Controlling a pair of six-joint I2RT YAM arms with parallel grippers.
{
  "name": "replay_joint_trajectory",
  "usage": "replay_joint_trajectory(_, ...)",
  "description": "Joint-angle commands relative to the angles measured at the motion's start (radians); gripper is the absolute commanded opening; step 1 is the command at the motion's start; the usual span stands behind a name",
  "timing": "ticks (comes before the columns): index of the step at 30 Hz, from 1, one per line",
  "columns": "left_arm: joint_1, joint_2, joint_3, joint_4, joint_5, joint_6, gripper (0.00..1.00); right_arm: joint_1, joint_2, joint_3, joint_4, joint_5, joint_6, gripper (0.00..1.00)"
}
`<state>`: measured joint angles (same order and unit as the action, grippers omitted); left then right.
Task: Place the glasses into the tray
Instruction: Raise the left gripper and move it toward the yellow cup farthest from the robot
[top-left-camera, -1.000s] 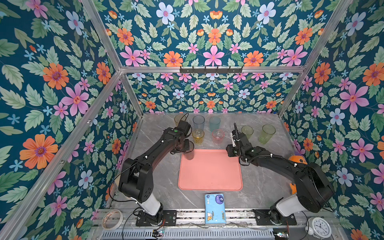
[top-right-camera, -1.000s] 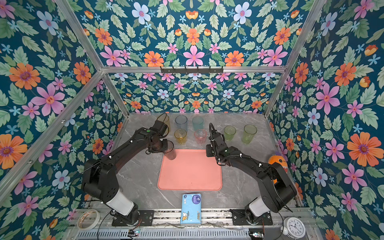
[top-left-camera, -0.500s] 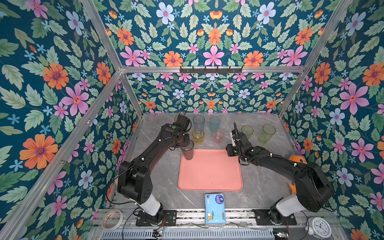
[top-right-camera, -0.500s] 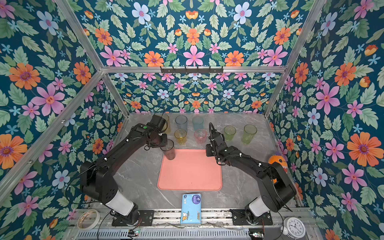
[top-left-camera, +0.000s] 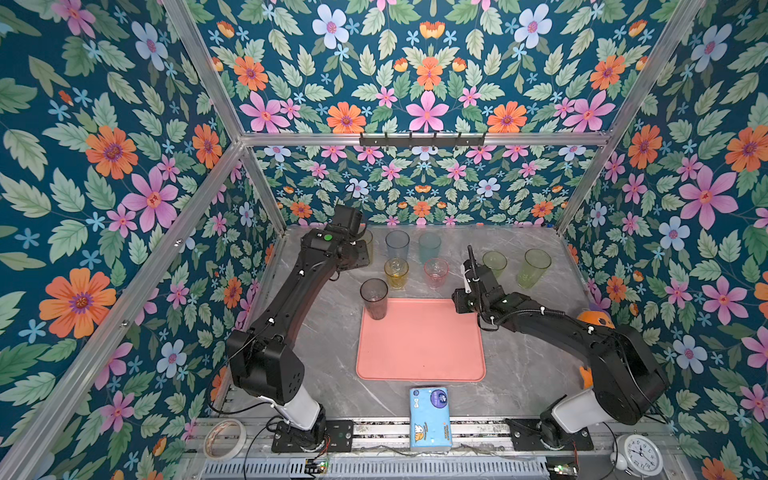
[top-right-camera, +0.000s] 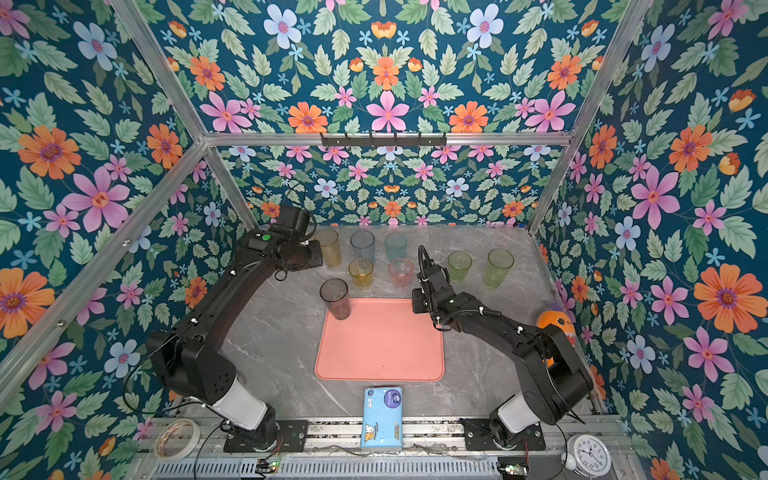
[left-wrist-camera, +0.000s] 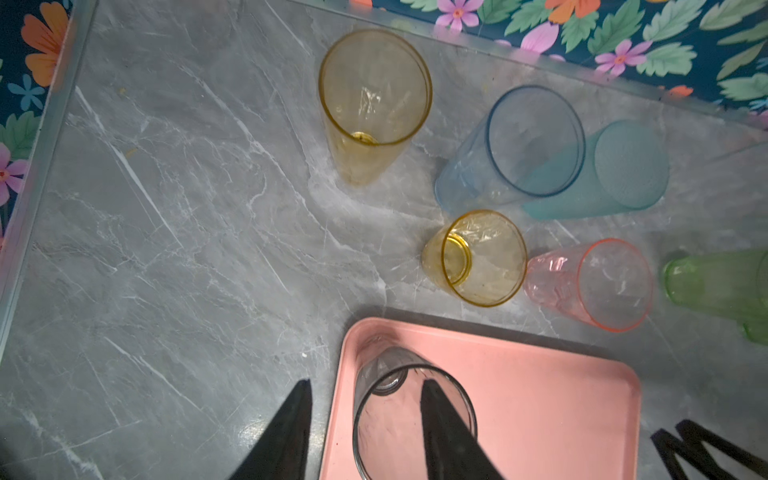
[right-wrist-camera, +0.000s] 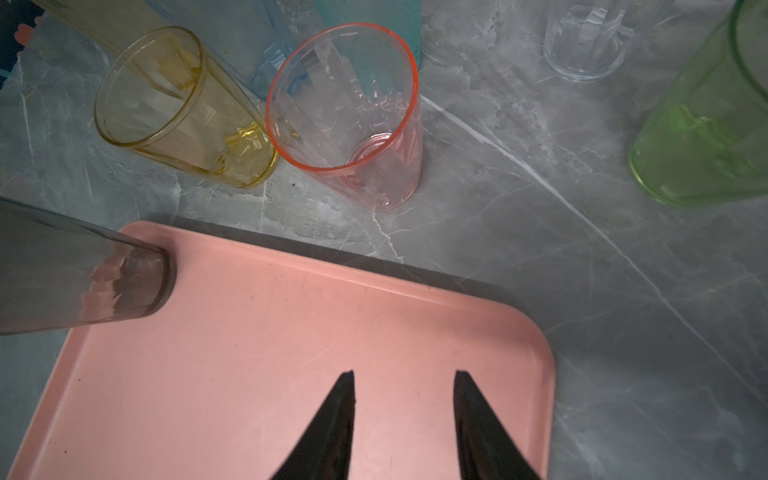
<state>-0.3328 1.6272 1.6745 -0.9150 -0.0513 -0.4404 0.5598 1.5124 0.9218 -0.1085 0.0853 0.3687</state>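
Moved: left fingers (left-wrist-camera: 291, 428) have let go of the grey glass (top-left-camera: 374, 299) and drawn back toward the far left of the desk (top-left-camera: 324, 324).
Grey glass: stands in the far left corner of the tray (top-left-camera: 419, 345), inside its rim.
Axis: long axis vertical, mouth up, base flat on the tray.
Left fingers: released, spread apart, holding nothing.
Right fingers (right-wrist-camera: 336, 428): apart, nothing between them, over the tray's far right corner.
Other glasses: blue-grey (top-left-camera: 397, 245), teal (top-left-camera: 429, 245), two yellow (top-left-camera: 396, 272), pink (top-left-camera: 435, 272) and two green (top-left-camera: 494, 264) stand upright on the desk beyond the tray.
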Motion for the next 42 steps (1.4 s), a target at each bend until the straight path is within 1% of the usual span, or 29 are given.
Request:
replay_joint_trajectory(1,0.04,0.018,0.04,0.029,0.044,0.016,0.47,0.002,-0.009,-0.001,0.001,0.013,0.007,0.41)
replay_joint_trajectory(7,0.113,0.08,0.105,0.113,0.07,0.009,0.48,0.002,-0.01,-0.001,-0.002,0.018,0.007,0.41)
replay_joint_trajectory(15,0.182,0.232,0.198,0.165,0.076,0.013,0.49,0.002,-0.018,-0.006,0.001,0.02,0.007,0.41)
replay_joint_trajectory(21,0.188,0.296,0.245,0.198,0.09,0.028,0.49,0.002,-0.015,-0.005,0.0,0.022,0.007,0.41)
replay_joint_trajectory(34,0.189,0.459,0.377,0.187,0.113,0.028,0.49,0.001,-0.006,-0.001,0.002,0.014,0.007,0.41)
replay_joint_trajectory(42,0.189,0.519,0.399,0.175,0.108,0.028,0.5,0.002,-0.008,0.001,-0.002,0.014,0.007,0.41)
